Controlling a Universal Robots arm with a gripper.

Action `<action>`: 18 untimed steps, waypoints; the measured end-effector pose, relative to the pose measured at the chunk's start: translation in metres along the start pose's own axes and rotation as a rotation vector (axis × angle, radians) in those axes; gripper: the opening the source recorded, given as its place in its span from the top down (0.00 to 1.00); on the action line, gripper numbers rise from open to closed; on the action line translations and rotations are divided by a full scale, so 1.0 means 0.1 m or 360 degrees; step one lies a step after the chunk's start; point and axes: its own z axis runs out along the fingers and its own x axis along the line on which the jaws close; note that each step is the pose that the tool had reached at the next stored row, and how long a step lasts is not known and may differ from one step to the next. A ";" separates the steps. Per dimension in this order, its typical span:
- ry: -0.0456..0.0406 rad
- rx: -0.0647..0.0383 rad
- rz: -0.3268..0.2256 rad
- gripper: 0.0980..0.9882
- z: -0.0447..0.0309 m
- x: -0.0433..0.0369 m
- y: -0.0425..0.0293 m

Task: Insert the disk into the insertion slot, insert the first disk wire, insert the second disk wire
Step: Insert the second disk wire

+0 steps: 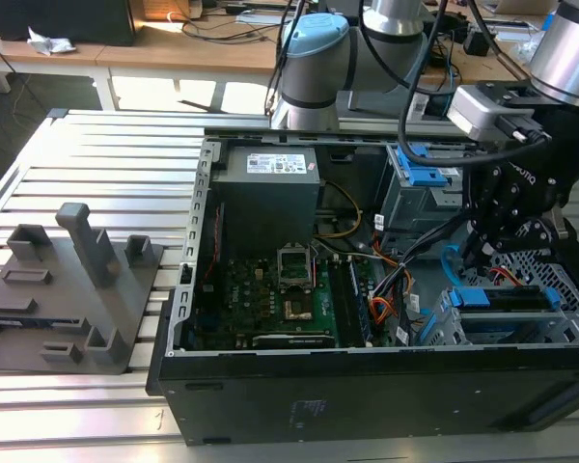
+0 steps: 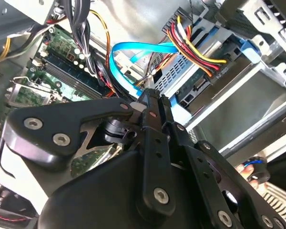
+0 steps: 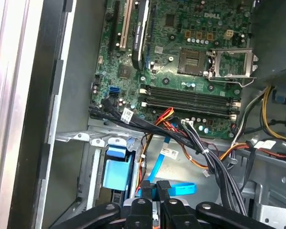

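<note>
Open computer case [image 1: 188,289], glossy blue cable [image 2: 133,50] looped

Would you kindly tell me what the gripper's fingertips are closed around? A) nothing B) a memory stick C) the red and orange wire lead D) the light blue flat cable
D: in the second wrist view the gripper pinches the light blue flat cable, which loops away from its fingertips.

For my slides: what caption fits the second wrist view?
Gripper closed on the second disk wire beside the disk seated in the insertion slot.
</note>
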 end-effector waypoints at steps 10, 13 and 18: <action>-0.0013 -0.0021 0.0318 0.93 0.004 0.000 0.000; -0.0014 -0.0023 0.0353 0.93 0.004 0.000 -0.001; -0.0021 -0.0030 0.0353 0.93 0.006 0.098 -0.107</action>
